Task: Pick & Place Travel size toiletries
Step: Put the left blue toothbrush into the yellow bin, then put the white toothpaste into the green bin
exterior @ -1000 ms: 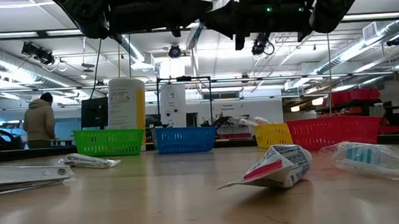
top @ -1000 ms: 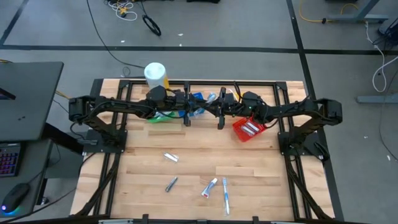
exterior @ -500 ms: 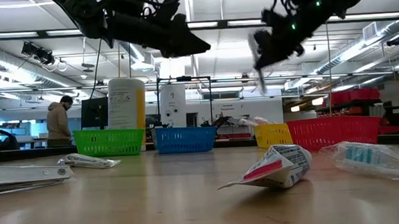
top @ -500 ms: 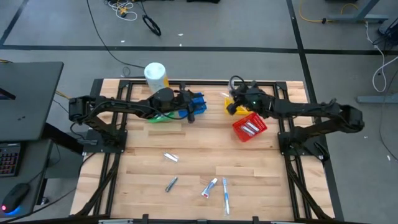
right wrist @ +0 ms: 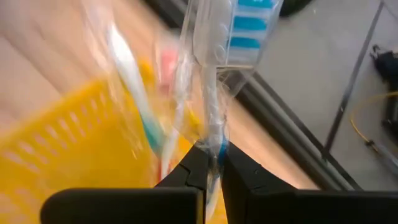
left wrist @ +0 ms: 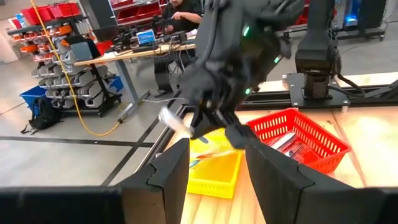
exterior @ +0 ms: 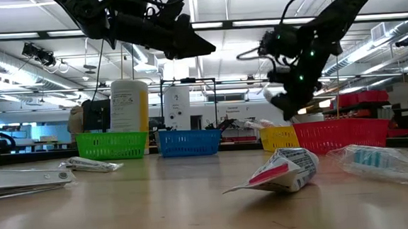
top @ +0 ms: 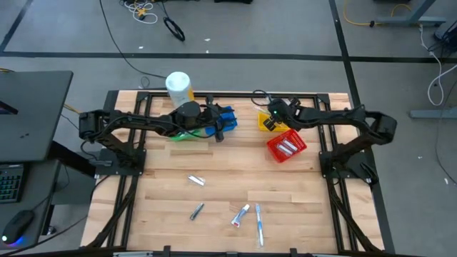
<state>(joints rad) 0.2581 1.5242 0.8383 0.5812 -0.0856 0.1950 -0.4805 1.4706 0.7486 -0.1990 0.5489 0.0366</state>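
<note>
- The right gripper (right wrist: 210, 163) is positioned above the yellow basket (top: 266, 123) at the far side of the table (top: 221, 193). Its fingers are closed on a wrapped toothbrush (right wrist: 214, 74), gripping the handle so that the blue-and-white bristle head projects clear of the fingers.
- Holding the item by one end leaves the rest free to hang over the basket opening. The step in hand is judged to be placement into this basket.
- The yellow basket already contains similar wrapped toothbrushes, which suggests that items are sorted by type.
- The red basket (top: 286, 147), just beside the yellow basket on its near-right side, holds small pale tubes.
- The left gripper (left wrist: 214, 163) waits above the blue basket (top: 226, 118), pointed toward the right arm. Its fingers are apart and hold nothing.
- Toiletries remaining on the near part of the table: a small tube (top: 196, 180), a silvery nail clipper, a red-and-white tube (top: 240, 215) and a packaged toothbrush (top: 259, 222).
- A green basket (exterior: 112, 144) and a large white-and-yellow bottle (top: 178, 86) stand at the far left; the bottle is not among the items to be handled.
- The task is judged partly done; four items await pickup.
</note>
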